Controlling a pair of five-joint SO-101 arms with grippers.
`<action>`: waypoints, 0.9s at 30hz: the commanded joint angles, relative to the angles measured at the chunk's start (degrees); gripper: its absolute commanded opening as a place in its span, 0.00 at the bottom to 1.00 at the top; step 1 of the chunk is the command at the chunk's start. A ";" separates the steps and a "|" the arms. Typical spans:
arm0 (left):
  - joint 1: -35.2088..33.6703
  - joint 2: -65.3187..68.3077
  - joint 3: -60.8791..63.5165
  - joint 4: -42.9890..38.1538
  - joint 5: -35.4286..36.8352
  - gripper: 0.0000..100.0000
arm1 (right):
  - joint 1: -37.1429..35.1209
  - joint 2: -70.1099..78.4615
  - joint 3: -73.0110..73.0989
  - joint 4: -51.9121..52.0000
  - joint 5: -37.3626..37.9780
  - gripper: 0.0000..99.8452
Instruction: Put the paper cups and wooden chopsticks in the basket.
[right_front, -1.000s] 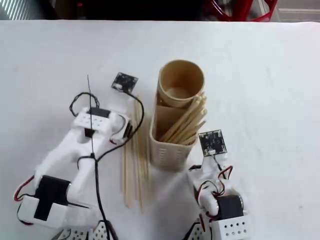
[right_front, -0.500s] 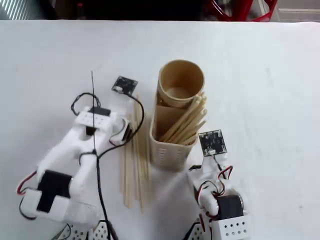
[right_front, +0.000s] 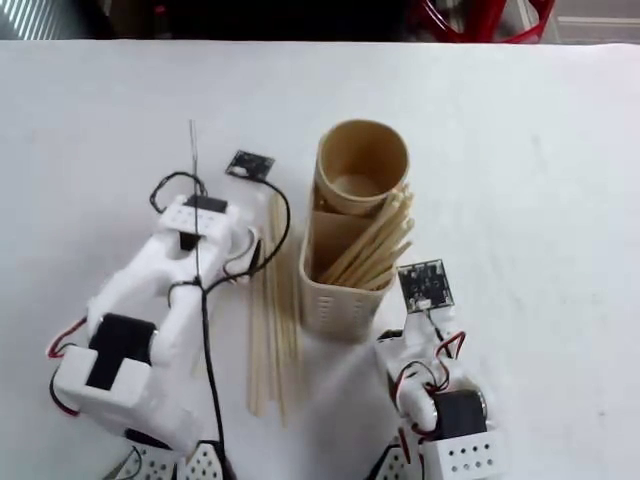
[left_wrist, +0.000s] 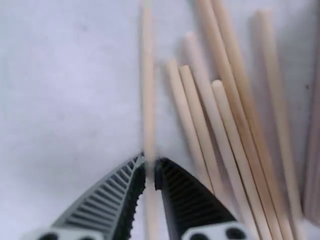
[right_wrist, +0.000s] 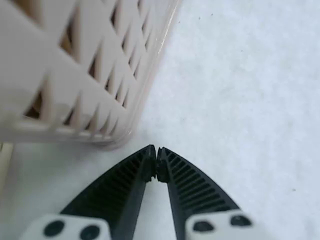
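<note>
The left tool (left_wrist: 150, 172), ribbed, pinches one slim round wooden chopstick (left_wrist: 146, 75); right tool (right_wrist: 157, 162), clenched empty, sits just beside the cream lattice-walled basket (right_wrist: 100, 65).

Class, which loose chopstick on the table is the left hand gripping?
The lone chopstick set apart from the bundle, clamped in the left hand.

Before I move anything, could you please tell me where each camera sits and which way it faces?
High view: fixed above, looking down on the table; shows both arms, basket, paper cup, loose chopsticks.
Left wrist view: on the left arm, looking down past the left gripper, shut on one chopstick.
Right wrist view: on the right arm, looking past the shut right gripper at the basket wall.
Shared: high and left wrist views show the loose chopsticks; high and right wrist, the basket.
</note>
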 joint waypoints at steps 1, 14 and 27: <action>-1.10 0.04 -1.58 -0.09 0.35 0.03 | 0.13 -0.40 0.53 0.22 0.09 0.02; -6.81 -32.31 2.29 1.85 0.09 0.02 | 0.13 -0.40 0.53 0.22 0.09 0.02; 20.70 -59.82 -24.00 3.52 -11.78 0.02 | 0.22 -0.40 0.53 0.22 0.09 0.02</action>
